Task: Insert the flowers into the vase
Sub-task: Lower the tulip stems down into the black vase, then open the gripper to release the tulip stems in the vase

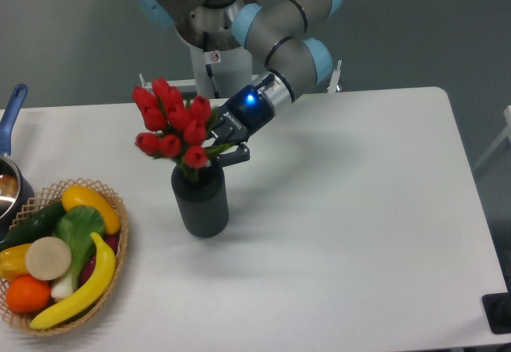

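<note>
White table (335, 208), arm (279, 33) reaching in from the back. Woven basket (120, 244) at front left holds a banana (84, 288), orange (28, 294), cucumber (32, 224) and other produce; a pot (9, 184) with a blue handle sits at the left edge. Dark ribbed vase (201, 204) stands upright near the basket. Flowers (172, 124) sit directly above the vase mouth, stems down inside it, bunch leaning left. Gripper (226, 140) is clamped on the stems just under the buds, right at the vase rim; blue light lit on its wrist.
</note>
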Available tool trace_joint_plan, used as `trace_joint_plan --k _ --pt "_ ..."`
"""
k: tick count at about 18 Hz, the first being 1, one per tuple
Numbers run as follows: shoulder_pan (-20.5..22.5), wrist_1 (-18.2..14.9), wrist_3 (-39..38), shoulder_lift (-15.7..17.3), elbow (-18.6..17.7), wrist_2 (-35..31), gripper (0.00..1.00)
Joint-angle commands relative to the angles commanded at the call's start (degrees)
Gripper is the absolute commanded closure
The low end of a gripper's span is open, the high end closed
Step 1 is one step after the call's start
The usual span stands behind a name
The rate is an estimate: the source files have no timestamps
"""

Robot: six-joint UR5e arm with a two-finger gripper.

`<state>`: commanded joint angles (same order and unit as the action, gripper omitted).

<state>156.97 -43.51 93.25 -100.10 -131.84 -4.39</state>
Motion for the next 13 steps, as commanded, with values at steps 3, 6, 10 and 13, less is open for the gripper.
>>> trace_joint_plan --k 3,6,10,13 --pt "0.35 0.00 -0.09 -0.09 -0.26 0.00 0.01" --pt "1.14 0.00 -0.09 -0.09 -0.88 0.00 0.00" --pt "2.46 0.00 -0.52 0.52 -1.14 0.09 0.00" --pt "2.73 -0.09 -0.88 0.70 -1.14 0.35 0.00"
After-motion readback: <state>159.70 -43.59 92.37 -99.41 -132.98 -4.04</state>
